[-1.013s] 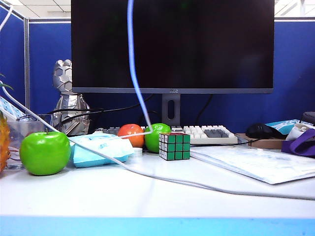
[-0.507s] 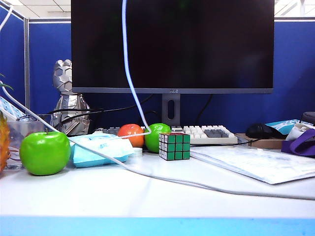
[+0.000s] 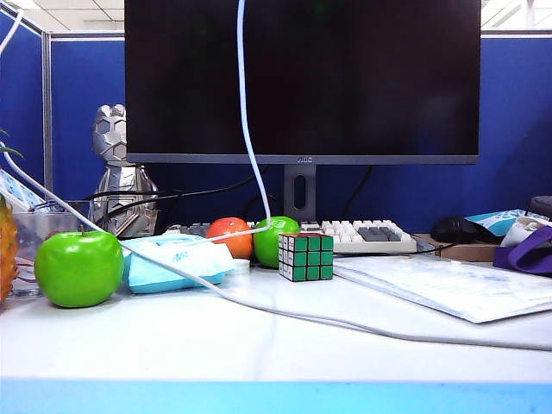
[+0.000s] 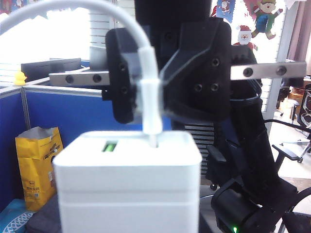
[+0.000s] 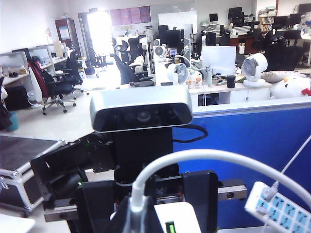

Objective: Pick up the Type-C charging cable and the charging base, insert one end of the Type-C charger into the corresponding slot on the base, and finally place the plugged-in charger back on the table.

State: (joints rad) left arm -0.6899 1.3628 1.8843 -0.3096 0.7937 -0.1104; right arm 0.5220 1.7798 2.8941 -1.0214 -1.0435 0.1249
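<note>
Holding both parts up off the worktop (image 3: 259,345), above the exterior view, so plug and slot can be lined up in mid-air.

Left side: left gripper (image 4: 127,213) is mostly hidden in its wrist view behind the charging base (image 4: 127,182), which fills the foreground. Its jaws look part-open around the block; held port-face outward, presumably so the slot faces the plug.

Right side: right gripper (image 4: 163,77) sits face-on to the base, jaws pinched narrow on the plug end of the Type-C charging cable (image 4: 149,102). Plug tip touches the base's face beside a green-lit port; seated or not, cannot tell. Right wrist view shows the same cord arching over the base (image 5: 181,217).

Slack cable (image 3: 246,129) hangs down past the monitor (image 3: 302,78) to the fruit beside the Rubik's cube (image 3: 306,256), its tail resting on the worktop.
</note>
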